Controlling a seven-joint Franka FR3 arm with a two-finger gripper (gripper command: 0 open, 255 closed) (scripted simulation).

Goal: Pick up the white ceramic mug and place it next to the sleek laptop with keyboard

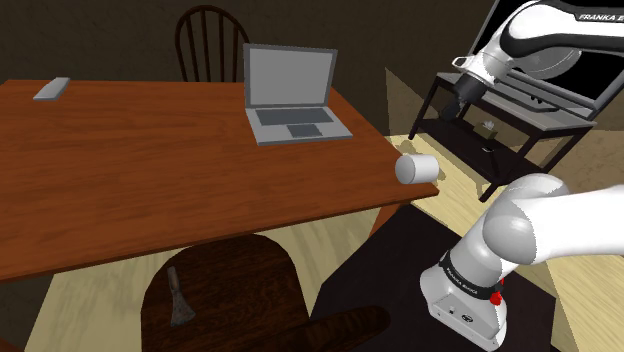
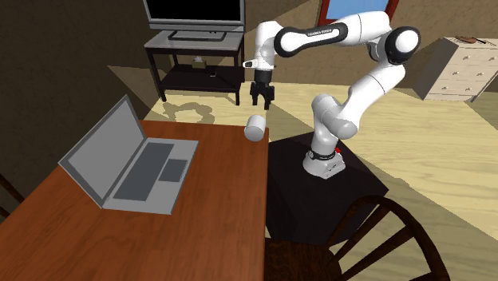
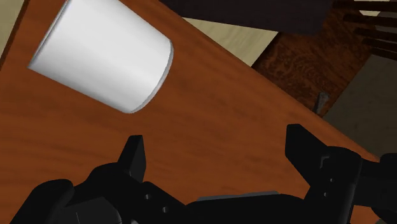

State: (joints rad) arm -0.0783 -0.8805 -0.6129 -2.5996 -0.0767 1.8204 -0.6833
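The white mug (image 1: pixel 417 168) lies on its side at the wooden table's (image 1: pixel 150 170) corner, the gripper (image 2: pixel 262 102) spread wide above it; a nudge could roll it off the edge.

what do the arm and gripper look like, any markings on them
The arm is glossy white, with rounded, tube-like links and dark joints. Black Franka lettering runs along one link, and a small red mark sits near the base. The gripper is all black, with two short, blocky fingers.
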